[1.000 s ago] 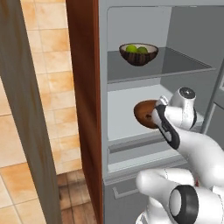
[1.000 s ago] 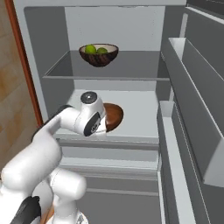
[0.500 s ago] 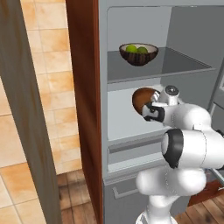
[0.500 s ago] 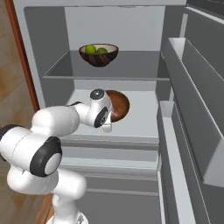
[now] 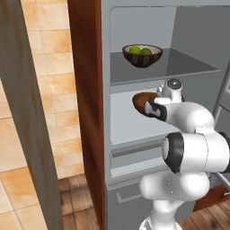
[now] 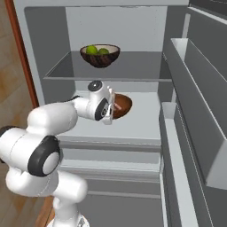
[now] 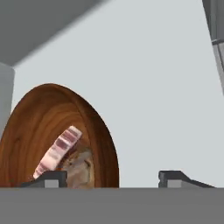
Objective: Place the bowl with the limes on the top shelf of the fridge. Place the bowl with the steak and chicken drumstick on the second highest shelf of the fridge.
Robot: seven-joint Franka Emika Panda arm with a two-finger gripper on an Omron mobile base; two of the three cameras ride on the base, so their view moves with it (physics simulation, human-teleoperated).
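releasing now: your claw (image 7: 113,176) stands open astride the wooden bowl's (image 7: 57,135) rim, bowl lying left, steak (image 7: 57,151) inside.

White arm with dark joints and a dark-tipped gripper

The arm (image 5: 193,148) was built of rounded, glossy white shells, bulbous at each link, with dark charcoal rings at the joints; one large dark ring sat at 9 o'clock of the biggest link in the left base view, and another showed at 3 o'clock of the frontmost link in the right base view. A small round grey cap topped the wrist. The hand was white with a dark grey face plate. The gripper (image 7: 113,177) ended in two small, blocky dark grey fingertips (image 7: 50,178). No cables, screws or markings could be made out.
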